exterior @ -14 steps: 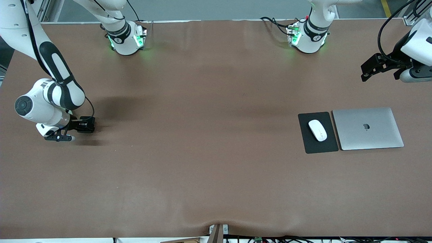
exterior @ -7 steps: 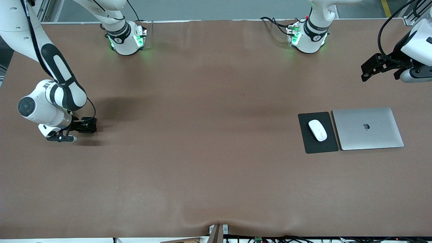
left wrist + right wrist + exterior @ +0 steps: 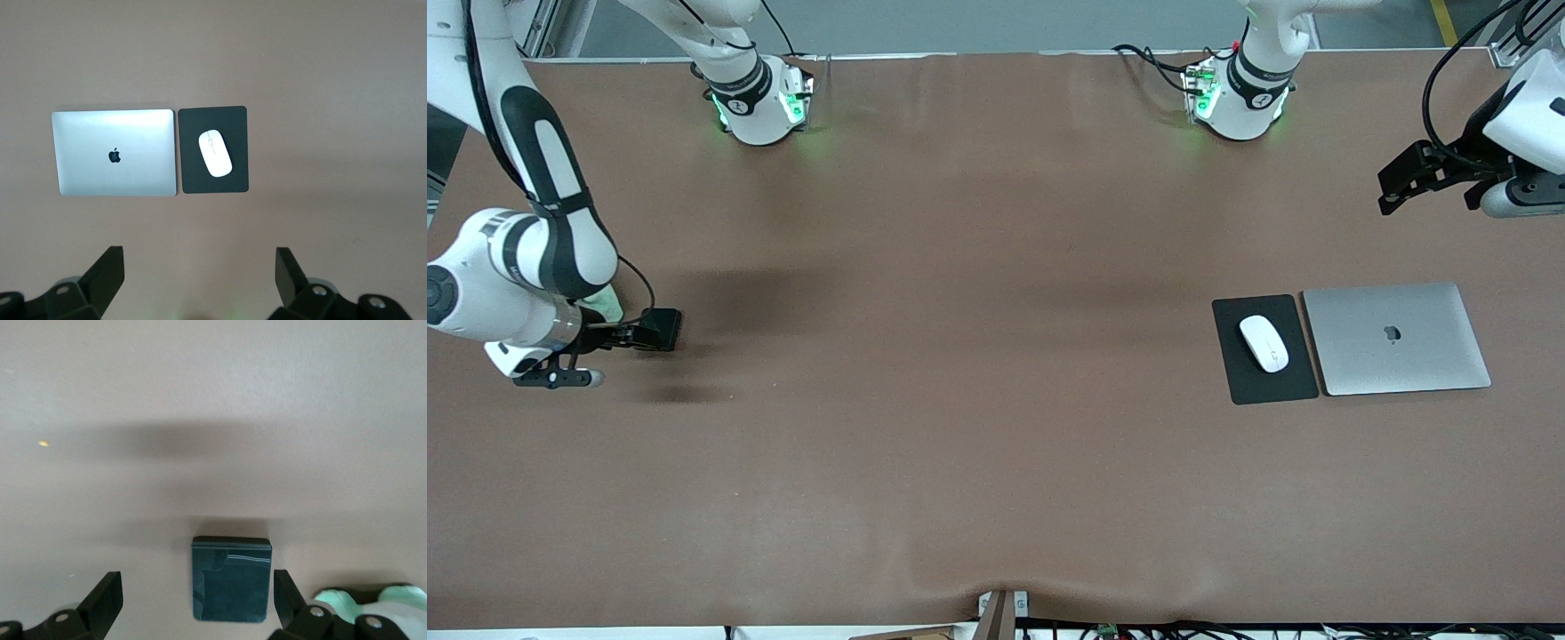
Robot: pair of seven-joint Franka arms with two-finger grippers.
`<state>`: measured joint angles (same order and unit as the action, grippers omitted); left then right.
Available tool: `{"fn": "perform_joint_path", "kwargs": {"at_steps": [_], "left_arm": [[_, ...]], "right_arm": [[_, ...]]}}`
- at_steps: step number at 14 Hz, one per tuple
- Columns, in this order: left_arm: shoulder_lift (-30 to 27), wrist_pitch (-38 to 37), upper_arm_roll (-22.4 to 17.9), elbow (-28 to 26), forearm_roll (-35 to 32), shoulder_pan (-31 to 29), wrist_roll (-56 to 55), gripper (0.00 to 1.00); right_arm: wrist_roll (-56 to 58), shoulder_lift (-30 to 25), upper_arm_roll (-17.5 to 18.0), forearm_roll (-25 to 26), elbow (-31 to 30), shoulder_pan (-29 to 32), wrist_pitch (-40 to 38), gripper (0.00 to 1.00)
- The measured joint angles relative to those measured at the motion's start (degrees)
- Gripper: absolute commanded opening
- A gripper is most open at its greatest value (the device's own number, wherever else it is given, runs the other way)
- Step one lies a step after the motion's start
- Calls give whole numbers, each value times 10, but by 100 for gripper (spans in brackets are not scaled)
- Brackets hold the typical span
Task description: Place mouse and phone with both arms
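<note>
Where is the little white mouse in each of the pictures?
Front view: the mouse lies on the black mouse pad, toward the left arm's end of the table.
Left wrist view: the mouse shows on the same pad, beside the silver laptop.
Right wrist view: the mouse is not in it.
Shared landmark: the pad with the laptop touching its edge shows in both the front and left wrist views.

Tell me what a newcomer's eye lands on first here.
The small white glossy oval mouse lies on a flat black rectangular mouse pad beside a closed silver laptop, toward the left arm's end of the table. Toward the right arm's end, the right tool hangs open over a small black rounded-corner phone lying flat.
</note>
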<state>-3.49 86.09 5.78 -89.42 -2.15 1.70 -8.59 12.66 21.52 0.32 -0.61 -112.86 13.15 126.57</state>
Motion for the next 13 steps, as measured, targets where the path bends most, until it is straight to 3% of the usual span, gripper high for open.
{"fn": "perform_joint_path", "kwargs": {"at_steps": [9,13], "left_arm": [[0,0,-4,3,0,-14,0,100],[0,0,-2,9,0,-17,0,100]], "right_arm": [[-19,-100,1,0,131,-34,-239,100],[-28,-142,2,0,178,-57,-302,100]]}}
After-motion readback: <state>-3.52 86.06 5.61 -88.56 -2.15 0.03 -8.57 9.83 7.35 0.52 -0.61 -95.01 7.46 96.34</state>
